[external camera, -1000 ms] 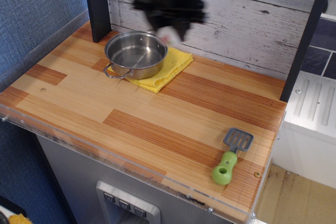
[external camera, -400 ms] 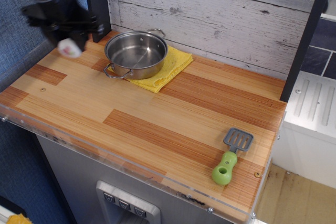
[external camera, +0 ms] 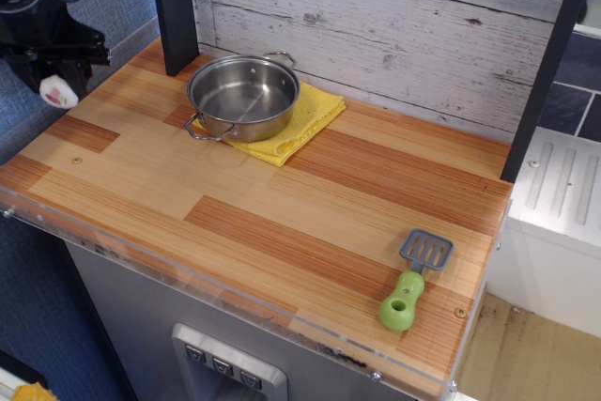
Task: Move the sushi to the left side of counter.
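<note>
At the upper left of the frame the black tool [external camera: 54,80] hangs in the air, pinching the small toy sushi roll with its white rice face and pink centre [external camera: 60,93] between its fingers. The roll sits against the blue wall, just above the left edge of the striped light and reddish-brown wooden tabletop [external camera: 282,204], and clear of the surface.

The step in hand looks like the set-down, and from this view the roll appears to hang over the boards, near their left edge. A good placement needs no move back toward the centre of the frame first, as the roll is already above wood near the left edge. The tool should come straight down until the roll touches, and only then should the fingers part, so the round piece does not tumble off the side or toward the clear plastic front edge.

The shiny steel pot [external camera: 242,97] on the yellow cloth [external camera: 302,121] stands well apart in the upper middle. The green-handled grey spatula [external camera: 413,281] lies far off at the lower right. Neither is in the way.
</note>
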{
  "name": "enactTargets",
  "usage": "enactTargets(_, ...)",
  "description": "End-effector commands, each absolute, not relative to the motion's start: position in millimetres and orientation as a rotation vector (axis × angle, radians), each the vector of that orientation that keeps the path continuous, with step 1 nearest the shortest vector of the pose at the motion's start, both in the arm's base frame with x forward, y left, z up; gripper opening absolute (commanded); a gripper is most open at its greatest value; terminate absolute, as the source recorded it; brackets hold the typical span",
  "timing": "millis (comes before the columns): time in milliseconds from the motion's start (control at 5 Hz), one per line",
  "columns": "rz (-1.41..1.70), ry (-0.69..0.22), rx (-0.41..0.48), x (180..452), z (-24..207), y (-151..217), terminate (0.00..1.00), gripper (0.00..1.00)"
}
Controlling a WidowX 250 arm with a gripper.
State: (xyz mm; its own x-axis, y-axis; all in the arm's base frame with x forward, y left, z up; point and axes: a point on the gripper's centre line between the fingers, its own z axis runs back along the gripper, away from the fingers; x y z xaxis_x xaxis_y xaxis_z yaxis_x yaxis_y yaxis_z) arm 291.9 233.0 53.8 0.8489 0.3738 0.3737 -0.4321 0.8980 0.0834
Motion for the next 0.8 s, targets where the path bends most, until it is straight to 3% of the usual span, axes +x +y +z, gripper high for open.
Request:
enactTargets(0,0.369,-0.345,0.13,281,50,226,0.0,0.0)
enactTargets(200,0.308,-0.333,0.115,277,45,216,0.0,0.0)
enactTargets(400,0.346,-0.271,0.164,276,43,212,0.0,1.0)
enactTargets(600,0.365,-0.277,0.168,276,45,211,0.0,1.0)
